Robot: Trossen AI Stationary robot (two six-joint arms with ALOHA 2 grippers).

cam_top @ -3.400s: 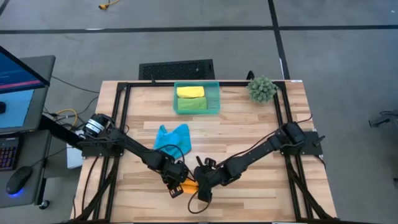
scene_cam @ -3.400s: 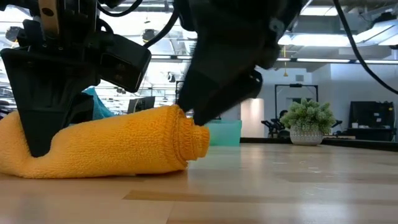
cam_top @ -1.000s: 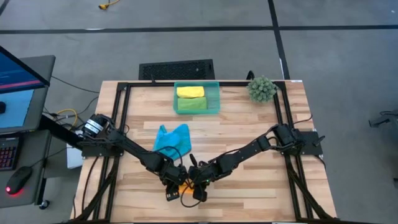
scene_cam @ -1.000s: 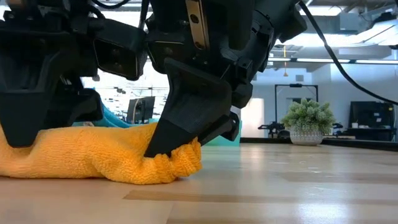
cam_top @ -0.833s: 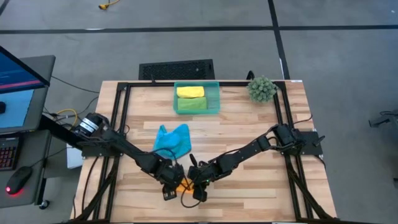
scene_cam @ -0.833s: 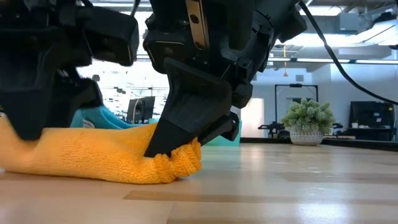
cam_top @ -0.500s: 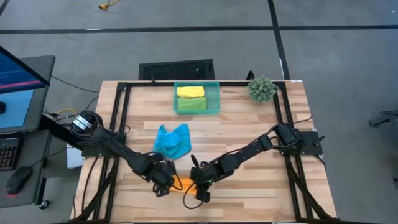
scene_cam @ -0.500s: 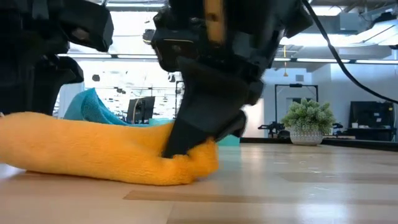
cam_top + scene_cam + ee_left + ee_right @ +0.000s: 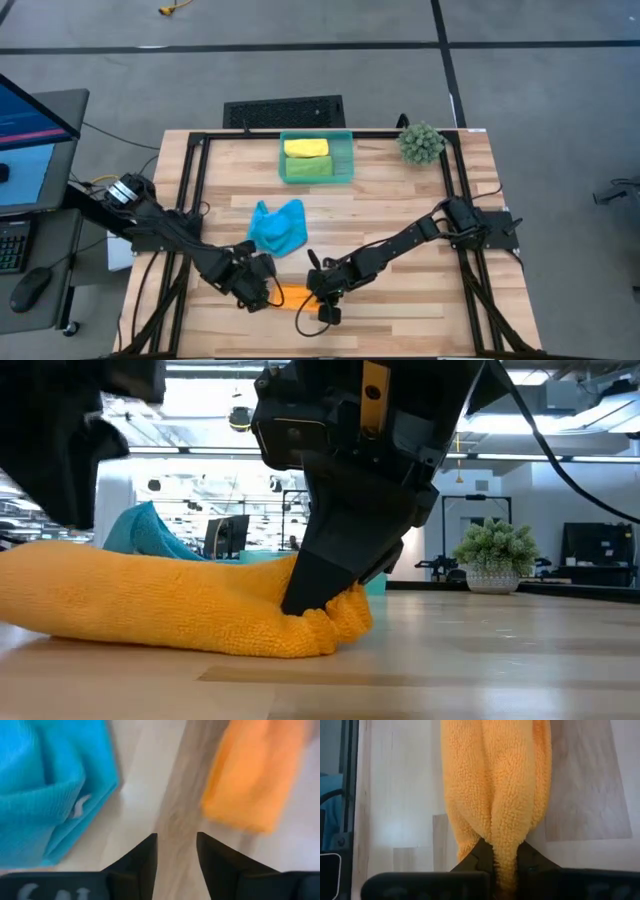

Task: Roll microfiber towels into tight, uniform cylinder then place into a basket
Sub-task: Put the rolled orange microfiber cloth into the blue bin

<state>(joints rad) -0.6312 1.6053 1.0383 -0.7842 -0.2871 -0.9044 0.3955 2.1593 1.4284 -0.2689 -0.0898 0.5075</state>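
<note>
Bottom centre of the high view, our right gripper (image 9: 318, 303) is clenched on one end of the orange towel (image 9: 292, 296), a loose roll lying on the table (image 9: 400, 210). The left gripper (image 9: 256, 295) sits just beside its other end, jaws parted, holding nothing. Mid-frame, the blue towel (image 9: 276, 226) lies crumpled and unrolled. Top centre, the basket (image 9: 345, 156) already holds the yellow towel (image 9: 306, 147) and green towel (image 9: 308, 168). So we're roughly halfway.
</note>
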